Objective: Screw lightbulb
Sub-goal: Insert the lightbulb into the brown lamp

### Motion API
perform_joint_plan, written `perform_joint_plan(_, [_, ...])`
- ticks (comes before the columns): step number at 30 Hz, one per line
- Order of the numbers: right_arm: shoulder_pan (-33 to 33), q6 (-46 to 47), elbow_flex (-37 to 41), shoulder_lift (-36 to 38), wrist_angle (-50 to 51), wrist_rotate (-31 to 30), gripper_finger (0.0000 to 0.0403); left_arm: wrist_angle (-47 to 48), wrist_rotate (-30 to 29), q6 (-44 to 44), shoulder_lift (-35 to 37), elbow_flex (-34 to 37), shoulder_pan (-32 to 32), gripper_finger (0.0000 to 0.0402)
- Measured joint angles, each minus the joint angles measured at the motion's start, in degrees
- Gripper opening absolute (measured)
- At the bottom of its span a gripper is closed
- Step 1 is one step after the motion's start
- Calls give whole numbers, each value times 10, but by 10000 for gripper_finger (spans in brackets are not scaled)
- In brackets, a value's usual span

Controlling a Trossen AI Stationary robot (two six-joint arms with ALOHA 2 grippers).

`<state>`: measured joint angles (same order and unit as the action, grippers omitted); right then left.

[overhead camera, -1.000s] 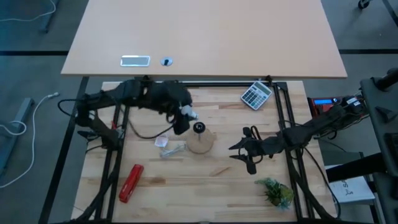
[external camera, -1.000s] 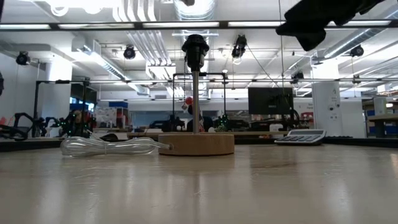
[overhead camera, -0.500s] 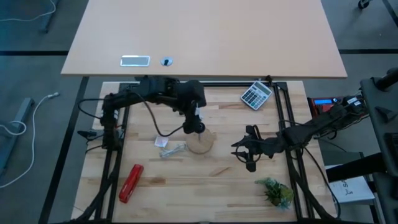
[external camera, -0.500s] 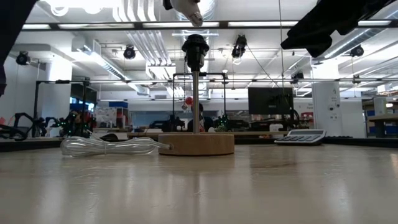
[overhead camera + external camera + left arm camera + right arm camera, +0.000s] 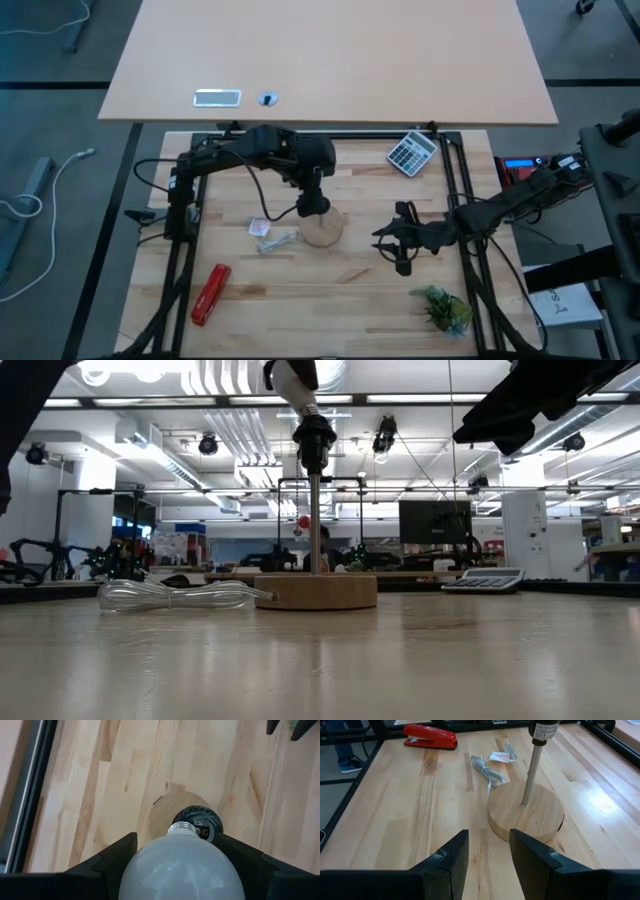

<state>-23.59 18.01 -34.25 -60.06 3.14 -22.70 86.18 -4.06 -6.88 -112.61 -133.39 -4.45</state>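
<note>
Wooden table (image 5: 360, 290), left hand (image 5: 175, 851) grasping lightbulb (image 5: 179, 867) over socket (image 5: 200, 822), right hand (image 5: 489, 851) parted, apart.

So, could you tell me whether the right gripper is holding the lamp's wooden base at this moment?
No, the right gripper is open and empty, with the round wooden base lying ahead of its fingers, untouched.
</note>
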Motion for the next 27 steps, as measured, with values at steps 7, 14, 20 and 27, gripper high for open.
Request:
perform_joint_plan(7, [0,0,3,0,0,0,135,13,29,-16,8,-15,9,245])
perform_joint_plan(14, [0,0,3,0,-5,-14,134,19,38,-17,7,-15,11,245])
perform_joint_plan(20, [0,3,3,0,-6,-14,132,14,39,-13,2,-9,14,245])
perform_joint_plan(27, [0,4,5,0,-5,-14,134,-2,33,-13,-5,-8,16,245])
